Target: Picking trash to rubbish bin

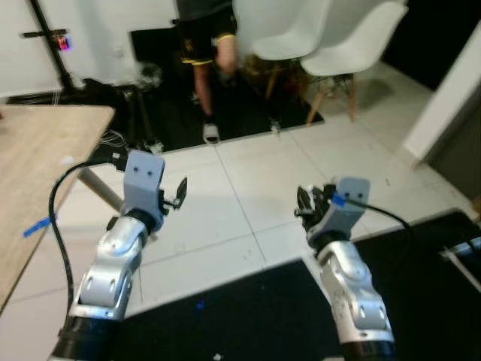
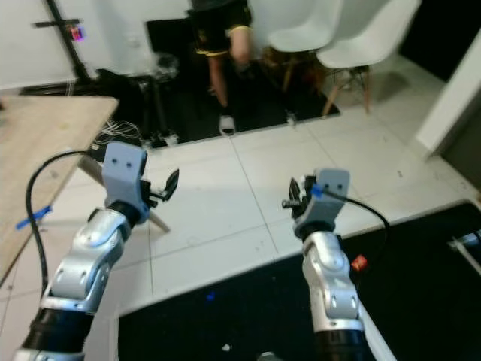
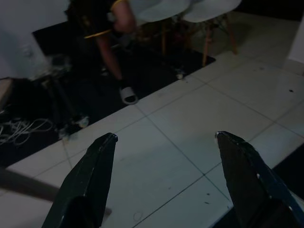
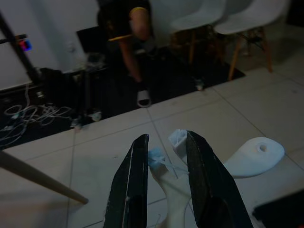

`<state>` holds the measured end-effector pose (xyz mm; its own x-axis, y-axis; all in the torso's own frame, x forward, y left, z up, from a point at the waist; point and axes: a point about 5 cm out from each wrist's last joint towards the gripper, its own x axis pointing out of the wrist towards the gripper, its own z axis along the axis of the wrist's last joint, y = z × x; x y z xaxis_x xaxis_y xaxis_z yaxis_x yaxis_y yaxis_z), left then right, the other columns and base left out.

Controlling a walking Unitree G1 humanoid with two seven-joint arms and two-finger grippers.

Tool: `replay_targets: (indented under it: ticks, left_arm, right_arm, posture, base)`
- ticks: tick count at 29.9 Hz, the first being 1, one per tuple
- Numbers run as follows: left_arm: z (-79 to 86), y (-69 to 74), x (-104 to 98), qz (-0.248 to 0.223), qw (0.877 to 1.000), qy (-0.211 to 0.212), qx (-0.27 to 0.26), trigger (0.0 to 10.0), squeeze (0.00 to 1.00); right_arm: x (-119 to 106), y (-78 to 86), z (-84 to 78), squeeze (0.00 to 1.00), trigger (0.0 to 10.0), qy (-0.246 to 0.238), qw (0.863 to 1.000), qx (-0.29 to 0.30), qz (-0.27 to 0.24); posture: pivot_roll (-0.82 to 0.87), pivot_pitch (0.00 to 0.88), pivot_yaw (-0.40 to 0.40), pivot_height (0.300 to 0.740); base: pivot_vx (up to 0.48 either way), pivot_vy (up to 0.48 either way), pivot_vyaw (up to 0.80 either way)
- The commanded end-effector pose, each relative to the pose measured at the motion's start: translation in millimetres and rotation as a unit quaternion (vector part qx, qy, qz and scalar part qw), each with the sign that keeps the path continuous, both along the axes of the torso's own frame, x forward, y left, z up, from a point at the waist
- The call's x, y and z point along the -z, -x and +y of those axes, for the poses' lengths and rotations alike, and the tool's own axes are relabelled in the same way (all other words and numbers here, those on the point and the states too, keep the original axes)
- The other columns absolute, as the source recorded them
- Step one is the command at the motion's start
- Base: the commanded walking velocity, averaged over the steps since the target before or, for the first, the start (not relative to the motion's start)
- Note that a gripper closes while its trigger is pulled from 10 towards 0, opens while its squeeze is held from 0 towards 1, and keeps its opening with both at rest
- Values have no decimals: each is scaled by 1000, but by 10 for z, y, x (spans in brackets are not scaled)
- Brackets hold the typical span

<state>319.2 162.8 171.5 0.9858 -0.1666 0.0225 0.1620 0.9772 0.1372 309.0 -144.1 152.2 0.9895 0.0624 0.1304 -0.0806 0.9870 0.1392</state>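
Note:
My right gripper [image 1: 304,201] is raised over the white tile floor at the edge of a black mat [image 1: 248,316]. In the right wrist view its fingers [image 4: 133,180] stand close together on a small white and pale-blue plastic piece [image 4: 176,140]. A larger white shape with a hole [image 4: 254,154] lies behind it. My left gripper [image 3: 165,137] hovers over the tiles, open with nothing between its fingers. A small red scrap [image 2: 359,262] lies on the mat beside my right arm, and a blue speck [image 1: 199,304] lies nearer me.
A wooden table [image 1: 37,150] stands at my left with a slanted leg. At the back a person [image 1: 203,45] stands on a dark mat beside white chairs [image 1: 353,45]. Cables and a stand [image 1: 135,98] lie by the wall.

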Motion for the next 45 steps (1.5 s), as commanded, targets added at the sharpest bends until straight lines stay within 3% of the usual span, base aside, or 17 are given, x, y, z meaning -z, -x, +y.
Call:
replay_targets:
  ticks: [1, 45]
  left_arm:
    - [-3, 7, 34, 5, 1000, 1, -1, 10000, 0]
    - [-18, -3, 18, 4, 1000, 8, -3, 10000, 0]
  right_arm:
    - [41, 17, -12, 0, 10000, 0, 1000, 1, 6]
    - [39, 1, -14, 0, 10000, 0, 1000, 0, 8]
  posture:
    - [4, 104, 59, 740]
    - [4, 137, 47, 740]
  base:
    - [0, 0, -800]
    - [0, 0, -800]
